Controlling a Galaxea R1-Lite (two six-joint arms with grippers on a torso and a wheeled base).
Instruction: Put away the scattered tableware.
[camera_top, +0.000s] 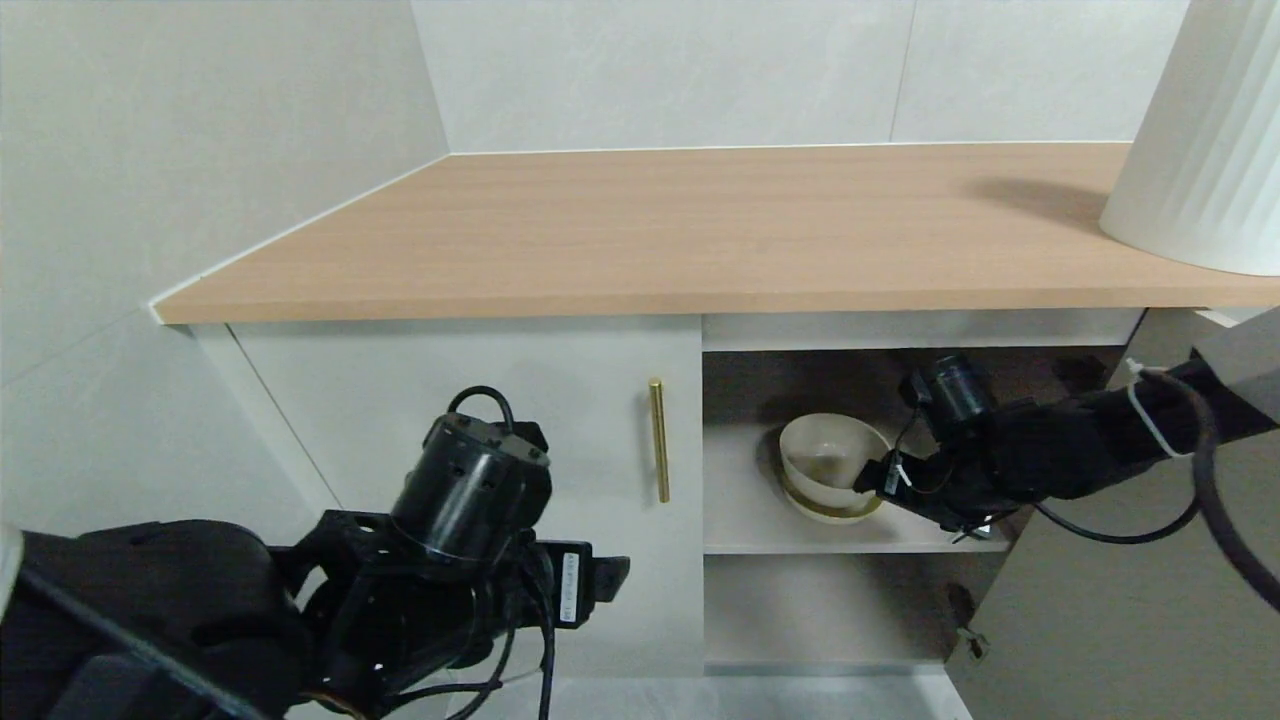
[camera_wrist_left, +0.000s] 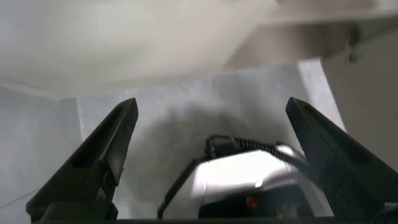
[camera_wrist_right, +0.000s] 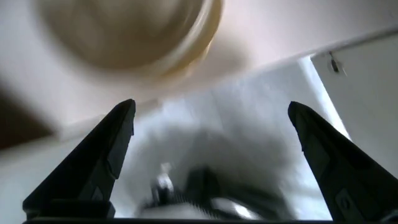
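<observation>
Cabinet (camera_top: 470, 400) under wooden countertop (camera_top: 650, 230): left door (camera_top: 450, 370) closed, brass handle (camera_top: 658, 440) upright at its right edge; right door (camera_top: 1110, 600) swung open. Upper shelf (camera_top: 740, 520) inside the open half carries a cream bowl (camera_top: 828, 460) set on a shallow dish (camera_top: 830, 508) with an olive-gold rim; stack sits upright, roughly mid-shelf, towards the front edge. Right gripper (camera_top: 882, 482) is inside the opening at shelf height, just beside the cream bowl's right-hand rim. Right wrist view: jaws wide apart, nothing between them, bowl stack (camera_wrist_right: 130, 31) lying just past the tips. Whether a tip touches the rim: cannot tell. Left gripper (camera_top: 598, 578) is held low in front of the closed left door, below the handle and well apart from the bowl. Left wrist view: jaws likewise spread wide, empty, pale floor (camera_wrist_left: 186, 112) beyond. White ribbed object (camera_top: 1200, 150) stands on the countertop at the far right, above the open compartment. Lower shelf space (camera_top: 830, 610) beneath the bowl visible, in shadow
</observation>
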